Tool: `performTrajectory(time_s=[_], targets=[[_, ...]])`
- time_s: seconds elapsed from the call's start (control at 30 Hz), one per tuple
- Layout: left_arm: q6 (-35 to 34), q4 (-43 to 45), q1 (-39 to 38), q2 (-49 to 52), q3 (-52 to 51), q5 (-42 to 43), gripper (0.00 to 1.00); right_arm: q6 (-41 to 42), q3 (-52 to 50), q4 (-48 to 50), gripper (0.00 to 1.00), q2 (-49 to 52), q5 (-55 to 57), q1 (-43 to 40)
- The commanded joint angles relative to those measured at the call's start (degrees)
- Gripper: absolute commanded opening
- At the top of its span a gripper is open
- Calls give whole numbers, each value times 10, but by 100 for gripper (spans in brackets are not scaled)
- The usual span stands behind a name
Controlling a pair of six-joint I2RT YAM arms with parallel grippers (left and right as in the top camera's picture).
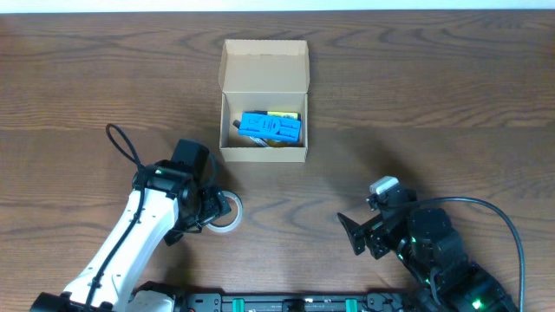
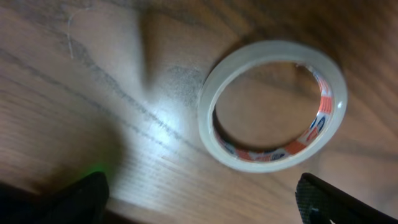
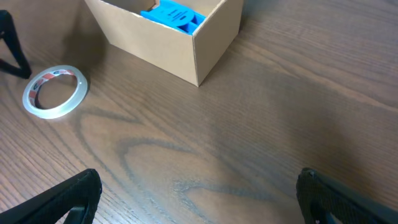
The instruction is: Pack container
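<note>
The tan cardboard container point(image 1: 264, 68) stands open at the table's upper middle, flap lid raised at the back. A blue item point(image 1: 270, 127) and something yellow lie inside. It also shows in the right wrist view point(image 3: 214, 45). A roll of clear tape point(image 1: 230, 211) lies flat on the table below the box's left side; it shows in the left wrist view point(image 2: 271, 104) and the right wrist view point(image 3: 55, 91). My left gripper point(image 2: 199, 202) is open, hovering just beside the tape. My right gripper point(image 3: 199, 199) is open and empty over bare wood at the lower right.
The wooden table point(image 1: 416, 104) extends around the box. A black cable point(image 1: 126, 143) loops by the left arm. Another cable point(image 1: 512, 234) curves around the right arm.
</note>
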Motion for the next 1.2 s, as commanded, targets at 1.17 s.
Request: performTrajectory(time_s=[1.17], targets=[[-123,119,-62,74,-78,13,75,9,1,0,99,-3,2,-4]])
